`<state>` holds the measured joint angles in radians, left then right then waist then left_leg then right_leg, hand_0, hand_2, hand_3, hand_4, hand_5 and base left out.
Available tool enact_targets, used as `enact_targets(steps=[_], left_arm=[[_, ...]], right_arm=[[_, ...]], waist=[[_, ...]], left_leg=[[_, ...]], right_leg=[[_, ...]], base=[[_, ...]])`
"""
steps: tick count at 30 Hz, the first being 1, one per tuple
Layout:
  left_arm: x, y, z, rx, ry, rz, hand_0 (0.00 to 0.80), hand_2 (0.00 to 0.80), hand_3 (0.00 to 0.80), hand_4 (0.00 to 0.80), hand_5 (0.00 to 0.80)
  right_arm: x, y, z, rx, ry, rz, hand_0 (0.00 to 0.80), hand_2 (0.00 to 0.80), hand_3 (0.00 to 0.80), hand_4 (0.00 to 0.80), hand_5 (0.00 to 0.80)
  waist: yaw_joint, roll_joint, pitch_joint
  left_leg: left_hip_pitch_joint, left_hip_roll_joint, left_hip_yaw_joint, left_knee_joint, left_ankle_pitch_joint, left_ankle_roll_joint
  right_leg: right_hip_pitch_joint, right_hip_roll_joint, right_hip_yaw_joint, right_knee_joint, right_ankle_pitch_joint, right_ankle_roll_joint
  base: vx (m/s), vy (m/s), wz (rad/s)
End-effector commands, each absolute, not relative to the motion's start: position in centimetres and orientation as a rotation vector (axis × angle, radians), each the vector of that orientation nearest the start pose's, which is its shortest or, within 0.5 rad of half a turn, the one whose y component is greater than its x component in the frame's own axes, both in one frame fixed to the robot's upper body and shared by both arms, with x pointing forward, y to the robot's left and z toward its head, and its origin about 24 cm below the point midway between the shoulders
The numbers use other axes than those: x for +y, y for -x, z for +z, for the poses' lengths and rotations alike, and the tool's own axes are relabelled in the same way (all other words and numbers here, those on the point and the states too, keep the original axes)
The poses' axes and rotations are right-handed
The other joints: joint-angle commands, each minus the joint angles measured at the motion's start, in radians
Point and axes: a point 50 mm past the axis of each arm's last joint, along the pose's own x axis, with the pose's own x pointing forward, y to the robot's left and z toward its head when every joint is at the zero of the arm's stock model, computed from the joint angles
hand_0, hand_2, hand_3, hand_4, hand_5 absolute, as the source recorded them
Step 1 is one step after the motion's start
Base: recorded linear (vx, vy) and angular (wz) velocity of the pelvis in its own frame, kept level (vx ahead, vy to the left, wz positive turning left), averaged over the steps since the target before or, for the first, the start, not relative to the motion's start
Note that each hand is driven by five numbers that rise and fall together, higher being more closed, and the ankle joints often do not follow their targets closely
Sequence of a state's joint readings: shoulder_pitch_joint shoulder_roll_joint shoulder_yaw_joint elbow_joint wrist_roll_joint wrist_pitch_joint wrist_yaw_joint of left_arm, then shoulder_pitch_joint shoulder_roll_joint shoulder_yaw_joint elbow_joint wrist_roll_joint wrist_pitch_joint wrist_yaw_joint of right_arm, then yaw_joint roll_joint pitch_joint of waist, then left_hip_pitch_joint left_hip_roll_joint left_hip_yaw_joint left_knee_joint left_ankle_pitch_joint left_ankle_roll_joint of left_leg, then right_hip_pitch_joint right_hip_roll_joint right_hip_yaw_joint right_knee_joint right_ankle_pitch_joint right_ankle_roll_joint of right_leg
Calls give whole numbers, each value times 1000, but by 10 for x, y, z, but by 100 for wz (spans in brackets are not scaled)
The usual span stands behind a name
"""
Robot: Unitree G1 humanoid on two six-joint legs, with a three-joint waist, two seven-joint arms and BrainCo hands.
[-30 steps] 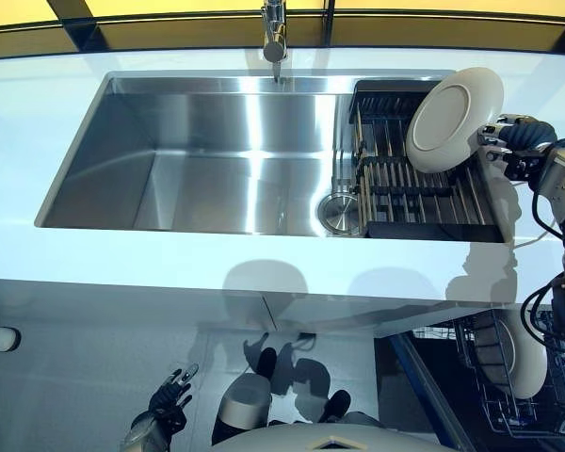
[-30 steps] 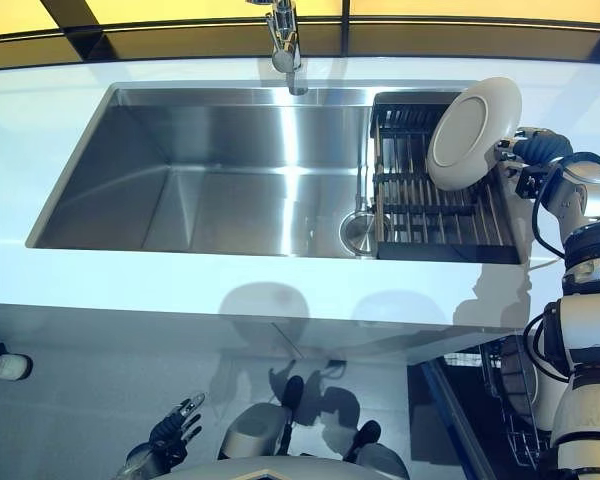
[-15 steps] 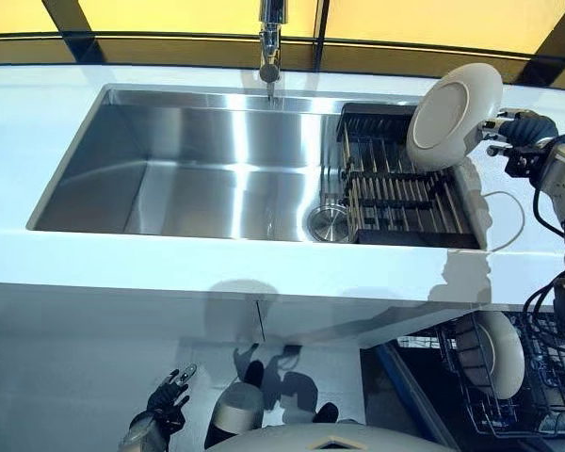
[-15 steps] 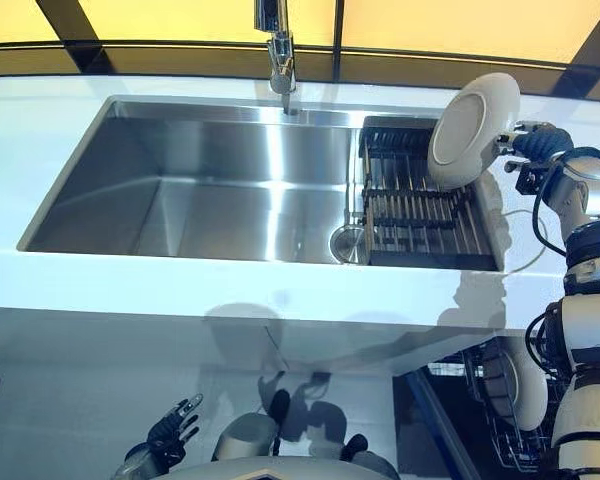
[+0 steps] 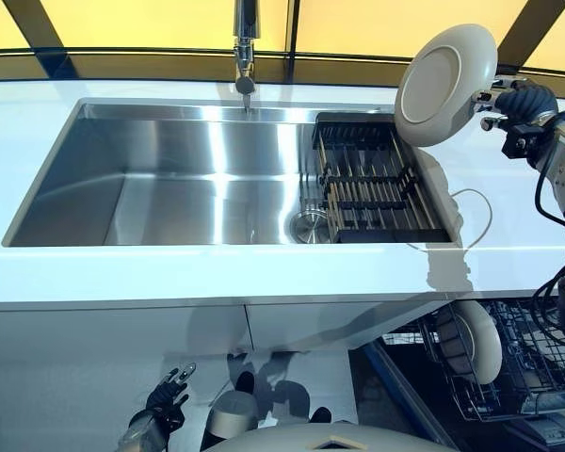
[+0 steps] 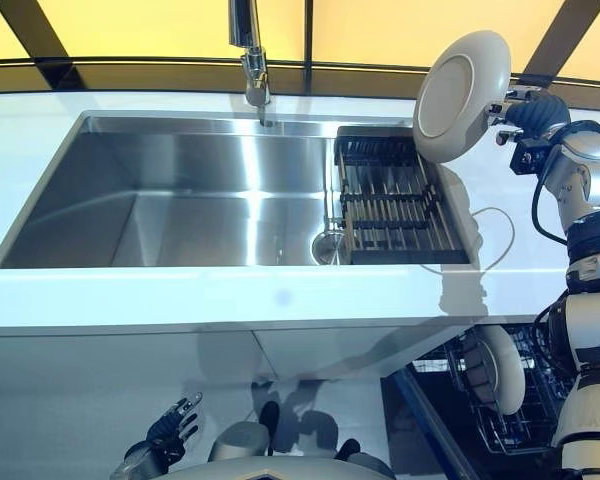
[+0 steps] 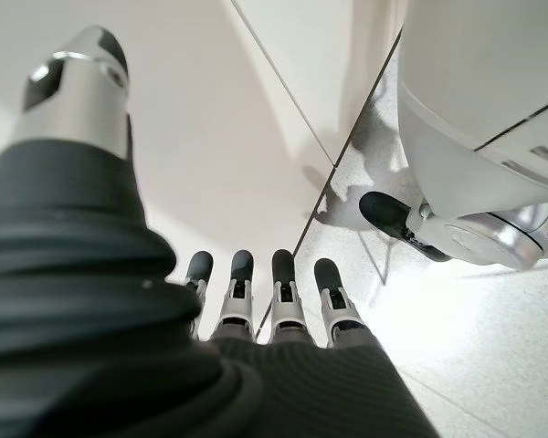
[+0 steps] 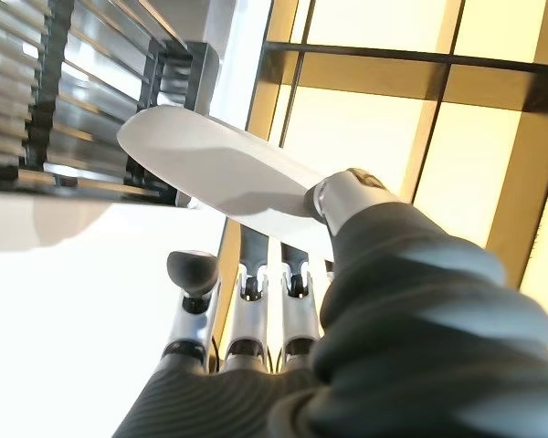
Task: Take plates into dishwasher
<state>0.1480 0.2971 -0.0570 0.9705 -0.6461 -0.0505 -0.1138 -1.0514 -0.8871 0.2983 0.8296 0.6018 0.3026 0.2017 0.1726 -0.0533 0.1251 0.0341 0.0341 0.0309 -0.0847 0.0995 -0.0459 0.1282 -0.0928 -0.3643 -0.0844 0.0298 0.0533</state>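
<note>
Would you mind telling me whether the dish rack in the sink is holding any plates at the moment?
No: the dish rack shows only bare slats, and the plate is held above it in the right hand.

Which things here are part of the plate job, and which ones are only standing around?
Part of the job:
- plate pinched in the right hand
- second plate already in the dishwasher rack
- dish rack in the sink

Only standing around:
- faucet
- sink
- left hand, idle, open

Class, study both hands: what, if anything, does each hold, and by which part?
The right hand pinches a white plate by its rim, the thumb on one face and the fingers under the other. The left hand holds nothing, its fingers straight.
</note>
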Motion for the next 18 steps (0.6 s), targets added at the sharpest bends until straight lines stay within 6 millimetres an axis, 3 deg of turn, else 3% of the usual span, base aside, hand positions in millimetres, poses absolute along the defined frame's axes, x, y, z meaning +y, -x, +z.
enact_targets(steps=[1, 18], left_arm=[[270, -96, -139, 950, 265, 384, 0, 0, 0, 0, 0], [274, -107, -135, 903, 274, 414, 0, 0, 0, 0, 0]], right_arm=[[-315, -364, 297, -82, 464, -78, 800, 800, 800, 800, 800], [-364, -323, 264, 19, 640, -118, 800, 800, 800, 800, 800]], waist=[[-6, -29, -48], [-113, -41, -40]], left_leg=[[48, -20, 50, -3, -92, -6], [73, -16, 140, 5, -125, 16]], right_leg=[[10, -12, 15, 52, -48, 30], [-30, -2, 104, 68, -33, 48]], base=[[-33, 5, -7], [-31, 3, -20]])
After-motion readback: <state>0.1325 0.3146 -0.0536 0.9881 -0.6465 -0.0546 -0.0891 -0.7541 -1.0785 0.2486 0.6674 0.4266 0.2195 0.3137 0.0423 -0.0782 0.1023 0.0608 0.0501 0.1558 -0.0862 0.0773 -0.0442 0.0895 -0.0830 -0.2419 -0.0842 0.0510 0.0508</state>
